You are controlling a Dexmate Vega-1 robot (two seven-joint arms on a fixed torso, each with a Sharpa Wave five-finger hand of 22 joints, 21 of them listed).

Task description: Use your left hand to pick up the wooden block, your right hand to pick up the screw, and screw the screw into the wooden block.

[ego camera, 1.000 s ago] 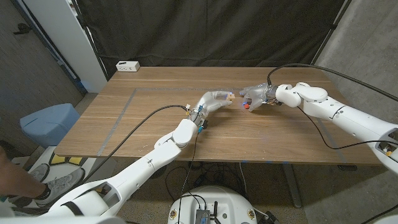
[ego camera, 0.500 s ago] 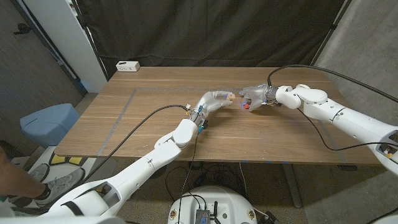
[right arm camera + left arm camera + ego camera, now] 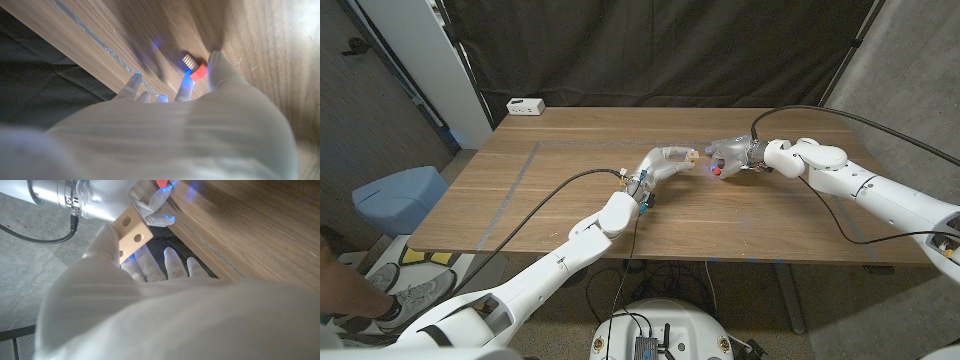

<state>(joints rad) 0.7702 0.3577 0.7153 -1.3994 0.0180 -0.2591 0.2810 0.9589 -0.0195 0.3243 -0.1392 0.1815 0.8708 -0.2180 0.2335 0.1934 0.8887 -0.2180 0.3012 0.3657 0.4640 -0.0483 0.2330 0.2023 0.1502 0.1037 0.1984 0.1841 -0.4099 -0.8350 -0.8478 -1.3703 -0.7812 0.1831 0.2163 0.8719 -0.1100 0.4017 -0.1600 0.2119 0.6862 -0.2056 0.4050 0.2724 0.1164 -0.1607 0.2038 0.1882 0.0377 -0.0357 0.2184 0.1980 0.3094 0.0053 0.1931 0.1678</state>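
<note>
Above the middle of the table my left hand (image 3: pixel 665 160) holds a small pale wooden block (image 3: pixel 691 156). In the left wrist view the block (image 3: pixel 131 229) shows two round holes and is pinched between the fingers. Just to its right my right hand (image 3: pixel 728 157) is at the screw (image 3: pixel 716 171), which has a red head. The right wrist view shows the screw (image 3: pixel 195 69) lying between the open finger and thumb, its threaded tip pointing away from the hand. The two hands are a short gap apart, block and screw facing each other.
A white box (image 3: pixel 525 106) sits at the table's far left corner. A strip of tape (image 3: pixel 516 178) runs across the table's left part. A black curtain hangs behind the table. A blue bin (image 3: pixel 395 197) stands on the floor at the left.
My right hand has closed slightly; both hands stay close together with the block still held.
</note>
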